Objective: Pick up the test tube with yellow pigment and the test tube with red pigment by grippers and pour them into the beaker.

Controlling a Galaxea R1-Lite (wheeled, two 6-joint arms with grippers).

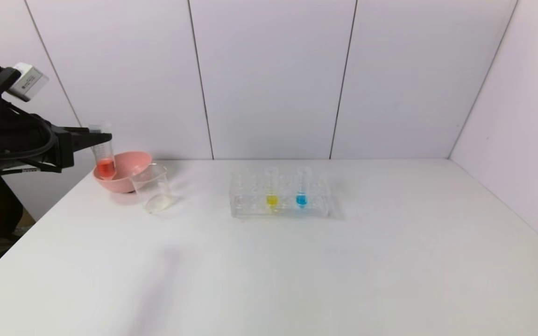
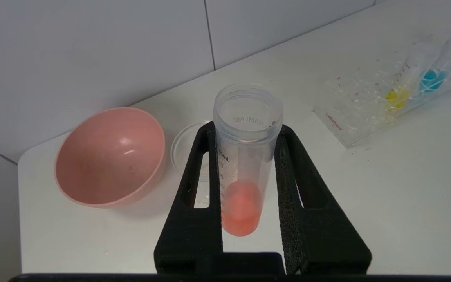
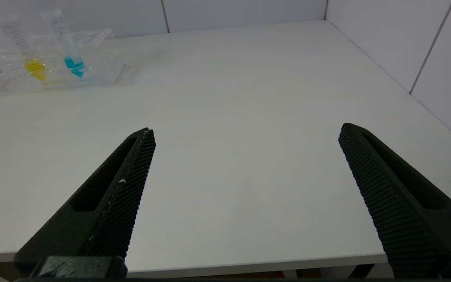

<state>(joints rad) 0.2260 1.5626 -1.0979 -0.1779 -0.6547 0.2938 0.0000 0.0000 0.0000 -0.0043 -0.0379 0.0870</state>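
Note:
My left gripper (image 1: 103,138) is shut on the test tube with red pigment (image 1: 104,154) and holds it upright above the table's far left corner, beside the pink bowl. In the left wrist view the red tube (image 2: 245,164) stands between the two jaws of the left gripper (image 2: 245,131). The clear beaker (image 1: 153,189) stands just right of the bowl; it also shows behind the jaws in the left wrist view (image 2: 186,147). The test tube with yellow pigment (image 1: 272,189) stands in the clear rack (image 1: 250,205). My right gripper (image 3: 245,135) is open and empty over the table's near edge.
A pink bowl (image 1: 131,168) stands at the far left, next to the beaker. A blue-liquid tube (image 1: 302,189) stands in the rack beside the yellow one. White walls close the back and the right side.

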